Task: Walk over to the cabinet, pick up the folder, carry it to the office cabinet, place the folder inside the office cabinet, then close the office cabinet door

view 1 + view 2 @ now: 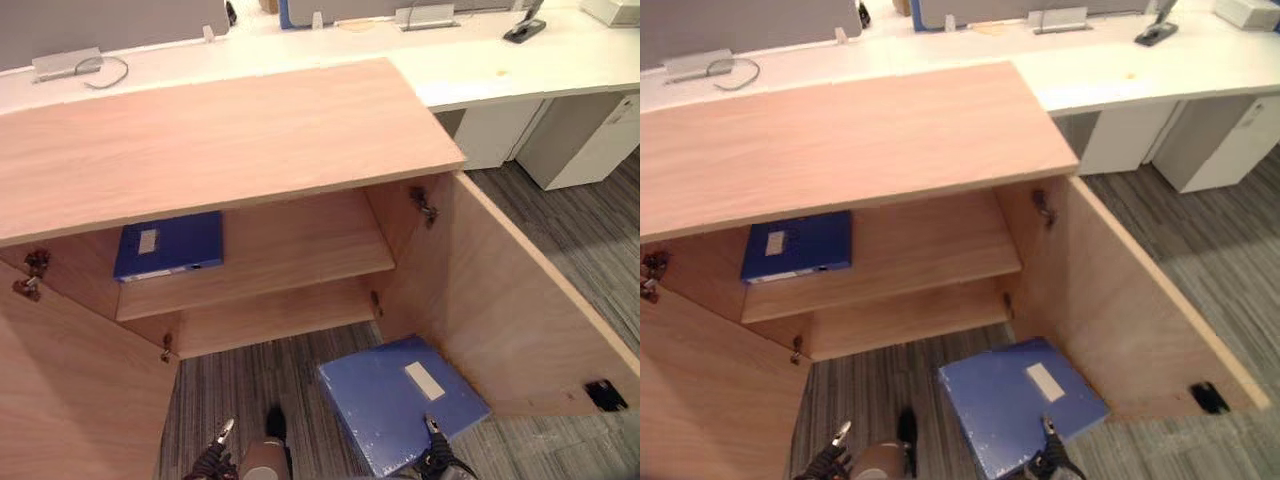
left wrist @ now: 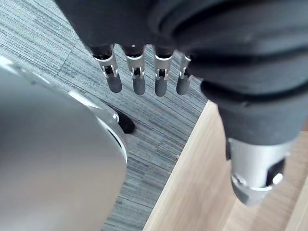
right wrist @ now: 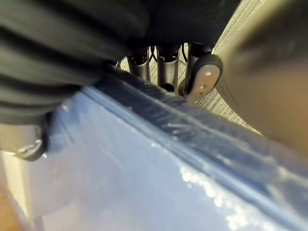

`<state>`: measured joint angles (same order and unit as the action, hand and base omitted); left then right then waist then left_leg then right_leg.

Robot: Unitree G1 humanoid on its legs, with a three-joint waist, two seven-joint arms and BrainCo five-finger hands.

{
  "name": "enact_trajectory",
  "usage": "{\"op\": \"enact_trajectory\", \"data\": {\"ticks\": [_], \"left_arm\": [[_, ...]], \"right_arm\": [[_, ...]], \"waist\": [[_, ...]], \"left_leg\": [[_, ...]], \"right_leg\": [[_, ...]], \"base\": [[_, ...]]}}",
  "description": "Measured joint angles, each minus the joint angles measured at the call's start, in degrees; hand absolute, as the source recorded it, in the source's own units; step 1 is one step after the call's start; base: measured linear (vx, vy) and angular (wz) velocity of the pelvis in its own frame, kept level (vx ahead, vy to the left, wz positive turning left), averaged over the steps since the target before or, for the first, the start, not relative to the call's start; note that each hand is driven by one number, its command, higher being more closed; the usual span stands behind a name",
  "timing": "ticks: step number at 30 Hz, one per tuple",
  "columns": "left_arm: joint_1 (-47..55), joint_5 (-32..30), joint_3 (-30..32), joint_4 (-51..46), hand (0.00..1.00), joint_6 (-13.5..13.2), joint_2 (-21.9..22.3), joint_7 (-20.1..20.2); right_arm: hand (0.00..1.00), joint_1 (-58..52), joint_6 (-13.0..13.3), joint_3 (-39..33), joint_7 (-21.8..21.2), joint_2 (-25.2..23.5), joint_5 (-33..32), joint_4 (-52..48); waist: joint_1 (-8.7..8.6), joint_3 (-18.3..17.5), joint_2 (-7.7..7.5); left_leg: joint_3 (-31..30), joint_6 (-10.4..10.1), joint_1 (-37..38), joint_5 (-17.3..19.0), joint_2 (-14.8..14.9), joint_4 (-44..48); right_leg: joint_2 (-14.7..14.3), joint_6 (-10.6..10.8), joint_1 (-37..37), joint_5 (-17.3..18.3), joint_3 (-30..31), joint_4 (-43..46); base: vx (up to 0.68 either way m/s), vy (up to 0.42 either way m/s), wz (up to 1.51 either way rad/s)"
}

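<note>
**Folder held before the open office cabinet**

Nearest the viewer, the right hand (image 1: pixel 438 458) is clamped on the blue folder (image 1: pixel 385 405). Its thumb lies on the upper cover near the closest edge, and the right wrist view shows the fingers (image 3: pixel 166 72) reaching round that edge from beneath. The folder is carried nearly flat with a slight tilt, its white label (image 1: pixel 424 381) facing upward. It sits above the grey striped carpet (image 1: pixel 250 385), outside the cabinet and just in front of its opening.

The left hand (image 1: pixel 215 455) hangs beside it over the carpet and holds nothing. Its fingers (image 2: pixel 138 79) are straight and slightly apart, with the left door (image 1: pixel 70 390) close by.

Both doors of the office cabinet (image 1: pixel 220 140) stand wide open. The right door (image 1: pixel 510 310) stands just beside the folder, its inner face turned towards it, and has a black fitting (image 1: pixel 605 394) near its outer lower corner.

Inside, two wooden shelves are visible, the lower shelf (image 1: pixel 270 320) and the upper shelf (image 1: pixel 300 250). The upper one carries a second folder (image 1: pixel 170 245), also blue, lying flat at its left end with the label upward.

Beyond the cabinet top runs a white table (image 1: pixel 480 65). It bears a grey box (image 1: pixel 66 63) with a looped cable (image 1: pixel 112 72) at the left and a small black object (image 1: pixel 525 28) at the right. A white drawer unit (image 1: pixel 580 140) stands beneath it at the far right
</note>
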<state>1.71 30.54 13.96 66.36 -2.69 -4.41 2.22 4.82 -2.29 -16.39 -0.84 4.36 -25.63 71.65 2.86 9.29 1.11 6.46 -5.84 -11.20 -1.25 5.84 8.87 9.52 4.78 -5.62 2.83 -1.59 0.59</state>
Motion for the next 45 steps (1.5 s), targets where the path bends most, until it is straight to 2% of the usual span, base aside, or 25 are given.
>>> {"op": "enact_trajectory", "data": {"ticks": [4,6,8,11,12,14,15,16,17,18,20,21,22,23,26,27,28,31,33,35,36,38,39,42,45], "left_arm": [[0.52,-2.43,0.19,0.38,0.00,0.09,-0.31,-0.09],[0.44,-3.33,-0.66,0.75,0.00,0.07,-0.73,-0.15],[0.30,-3.88,-1.80,0.71,0.00,0.02,-0.45,-0.33],[-0.16,-5.71,-3.70,0.56,0.00,-0.09,0.07,-0.64],[-0.21,-6.37,-4.07,0.46,0.00,-0.11,0.21,-0.69],[-0.24,-8.58,-5.59,-0.06,0.00,-0.12,0.13,-0.72],[-0.23,-9.99,-6.97,-0.13,0.00,-0.12,-0.21,-0.75],[-0.20,-11.02,-8.14,-0.09,0.00,-0.12,-0.35,-0.79],[-0.09,-11.74,-8.37,-0.11,0.00,-0.14,-0.42,-0.83],[0.19,-12.49,-8.36,-0.12,0.00,-0.22,-0.55,-0.90],[0.60,-13.52,-8.19,-0.07,0.00,-0.49,-1.31,-1.12],[1.35,-13.80,-7.78,-0.21,0.00,-0.82,-1.65,-1.21],[1.53,-13.81,-7.12,-0.50,0.00,-0.98,-1.86,-1.18],[1.58,-14.05,-5.68,-0.51,0.00,-1.01,-1.36,-1.13],[4.03,-14.36,-2.18,-0.45,0.00,-0.94,0.35,-0.73],[4.14,-14.27,-1.10,-0.43,0.00,-0.86,0.31,-0.66],[4.16,-14.26,-0.88,-0.42,0.00,-0.82,0.28,-0.65],[4.10,-14.27,-0.17,-0.63,0.00,-0.76,0.73,-0.61],[4.05,-14.27,-0.56,-1.32,0.00,-0.86,0.55,-0.56],[3.98,-14.27,-1.45,-1.75,0.00,-0.99,0.21,-0.53],[3.80,-14.30,-2.65,-1.81,0.00,-1.16,-0.45,-0.45],[3.63,-14.29,-3.56,-1.81,0.00,-1.25,-0.69,-0.39],[3.58,-14.45,-4.02,-1.77,0.00,-1.35,-1.04,0.05],[3.10,-14.87,-5.32,-1.75,0.00,-1.37,-1.70,0.92],[2.83,-15.18,-6.25,-1.72,0.00,-1.37,-2.33,1.27]], "right_arm": [[1.00,0.82,-0.03,-0.39,-0.19,-1.12,1.64,-0.16],[1.00,0.51,-0.22,-0.43,-0.23,-1.21,2.17,-0.13],[1.00,0.29,-0.26,-0.93,-0.24,-1.09,2.69,-0.13],[1.00,-0.04,-0.30,-2.55,-0.25,-0.84,4.42,-0.14],[1.00,-0.25,-0.29,-2.60,-0.27,-0.72,4.51,-0.15],[1.00,-1.17,-0.04,-2.89,-0.40,-0.43,5.10,-2.66],[1.00,-1.26,0.20,-3.82,-0.44,-0.43,5.18,-4.07],[1.00,-0.92,0.46,-3.59,-0.44,-0.28,5.34,-4.78],[1.00,-0.66,0.66,-2.76,-0.49,-0.12,5.38,-5.11],[1.00,-0.12,1.14,0.09,-0.82,0.13,5.38,-6.18],[1.00,1.06,1.20,3.89,-1.84,-0.77,5.39,-6.78],[1.00,1.14,1.24,5.32,-2.52,-1.48,5.36,-6.97],[1.00,1.00,1.25,5.31,-2.84,-1.78,5.29,-6.93],[1.00,0.70,1.23,5.32,-3.11,-1.07,5.17,-6.63],[1.00,0.57,0.21,9.99,-3.80,0.01,6.44,-6.96],[1.00,0.44,-0.12,12.44,-3.95,0.10,6.80,-7.81],[1.00,0.13,-0.35,13.90,-3.76,0.22,6.81,-8.82],[1.00,-2.55,-0.37,21.54,-3.73,2.82,9.40,-21.79],[1.00,-4.04,0.87,25.87,-5.15,6.34,10.96,-34.89],[1.00,-4.81,2.19,27.84,-6.44,8.79,11.17,-42.34],[1.00,-5.54,3.47,28.91,-8.52,10.75,11.09,-47.97],[1.00,-5.76,4.52,30.09,-10.63,12.46,11.11,-52.24],[1.00,-5.74,5.06,31.91,-12.03,13.49,11.01,-55.29],[1.00,-5.52,6.69,34.34,-13.98,13.45,10.56,-58.40],[1.00,-4.07,6.88,36.74,-15.31,13.48,9.04,-58.66]], "waist": [[0.22,-0.44,-0.25],[0.30,-1.60,-0.28],[0.22,-2.72,-0.25],[-0.14,-3.43,0.18],[-0.25,-3.50,0.33],[-0.32,-3.45,0.58],[-0.95,-3.18,0.84],[-1.73,-2.97,0.53],[-1.81,-2.87,0.83],[-1.89,-2.34,1.40],[-1.96,-1.83,1.94],[-1.94,-1.84,1.44],[-1.80,-1.89,0.69],[-1.37,-1.46,1.44],[-0.44,-1.94,3.44],[-0.16,-1.73,3.41],[-0.12,-1.64,3.34],[-0.30,-0.49,3.46],[-0.41,-0.10,3.28],[-0.55,0.05,3.14],[-0.87,0.45,2.64],[-0.91,0.97,2.60],[-0.95,1.27,2.39],[-0.99,1.50,2.55],[-0.87,2.34,2.23]], "left_leg": [[2.80,1.49,3.10,0.50,-2.48,-2.40],[4.57,2.66,4.60,1.24,-3.12,-3.14],[5.67,3.35,5.68,2.25,-3.87,-3.82],[5.80,4.46,7.63,3.92,-4.57,-3.91],[5.61,4.76,8.55,4.25,-4.57,-3.97],[4.74,5.87,11.53,5.14,-4.86,-4.15],[3.32,6.81,13.54,6.71,-5.27,-4.20],[2.40,7.47,15.52,7.73,-6.13,-4.15],[2.11,7.69,16.41,8.13,-6.18,-4.17],[1.88,7.62,17.84,8.80,-5.79,-4.21],[1.77,7.02,18.79,9.31,-3.80,-4.21],[1.62,5.99,18.79,9.91,-3.22,-3.92],[1.26,5.19,18.81,10.44,-3.65,-3.52],[0.35,4.05,19.29,12.03,-3.25,-2.01],[1.28,2.54,17.10,15.22,0.47,3.54],[1.71,2.11,15.96,16.24,1.57,6.26],[1.78,2.01,15.26,16.58,1.94,7.46],[2.14,1.39,12.77,17.09,2.49,13.01],[2.26,1.32,10.57,17.13,2.38,15.39],[2.27,1.10,9.17,17.26,2.31,16.48],[2.27,1.03,8.23,17.32,1.51,17.52],[2.34,0.63,8.15,17.85,1.26,18.40],[2.25,1.28,7.83,19.01,1.31,19.42],[2.11,1.96,6.15,21.26,1.50,20.82],[1.89,2.26,4.59,22.62,1.32,22.42]], "right_leg": [[2.50,0.58,-0.09,-0.16,0.57,0.06],[3.40,2.10,0.25,-1.10,0.55,-0.36],[4.22,2.52,0.36,-1.35,0.43,-0.02],[4.96,2.63,1.07,-1.36,0.18,4.04],[4.98,2.80,2.13,-1.24,0.14,7.61],[5.57,3.00,7.16,-1.03,-0.17,22.49],[7.09,2.46,10.94,-0.71,-1.40,33.14],[8.06,1.95,13.91,2.37,-1.69,41.91],[8.03,1.22,15.16,4.63,-2.49,44.77],[7.38,-0.37,17.44,8.32,-5.89,46.37],[3.34,-0.81,19.38,9.82,-10.47,38.52],[0.34,-0.98,18.90,8.32,-11.10,27.75],[-0.73,-1.44,18.46,4.67,-10.86,22.01],[-2.01,-3.06,17.40,1.49,-10.51,19.70],[-5.90,-3.68,15.67,1.50,-9.78,16.14],[-6.98,-4.12,15.69,1.78,-9.46,15.80],[-7.32,-4.18,15.69,1.81,-9.36,15.72],[-7.45,-4.35,15.94,1.90,-8.84,15.83],[-7.09,-4.33,17.82,1.92,-8.55,17.03],[-6.48,-4.33,19.81,2.32,-8.79,18.95],[-5.23,-4.19,21.17,3.74,-8.91,21.32],[-4.46,-4.10,21.76,4.87,-8.94,23.42],[-4.34,-4.11,22.36,5.98,-8.94,24.96],[-4.18,-4.17,25.00,7.20,-8.98,28.11],[-3.26,-4.12,26.96,8.11,-9.17,30.97]], "base": [[0.24,0.126,-0.29],[0.23,0.104,-0.40],[0.23,0.112,-0.30],[0.22,0.104,-0.21],[0.15,0.089,-0.10],[0.17,0.119,0.07],[0.17,0.089,0.42],[0.15,0.038,0.47],[0.16,0.003,0.34],[0.15,-0.039,0.14],[0.14,-0.092,0.14],[0.12,-0.129,0.23],[0.19,-0.211,0.27],[0.16,-0.177,0.09],[0.16,-0.134,-0.26],[0.11,-0.088,-0.33],[0.10,-0.082,-0.20],[0.10,-0.033,-0.17],[0.04,0.010,-0.15],[0.02,0.026,0.03],[0.02,0.030,0.15],[0.01,0.034,0.11],[0.00,0.039,0.02],[-0.04,0.034,0.04],[-0.07,0.008,0.09]]}}
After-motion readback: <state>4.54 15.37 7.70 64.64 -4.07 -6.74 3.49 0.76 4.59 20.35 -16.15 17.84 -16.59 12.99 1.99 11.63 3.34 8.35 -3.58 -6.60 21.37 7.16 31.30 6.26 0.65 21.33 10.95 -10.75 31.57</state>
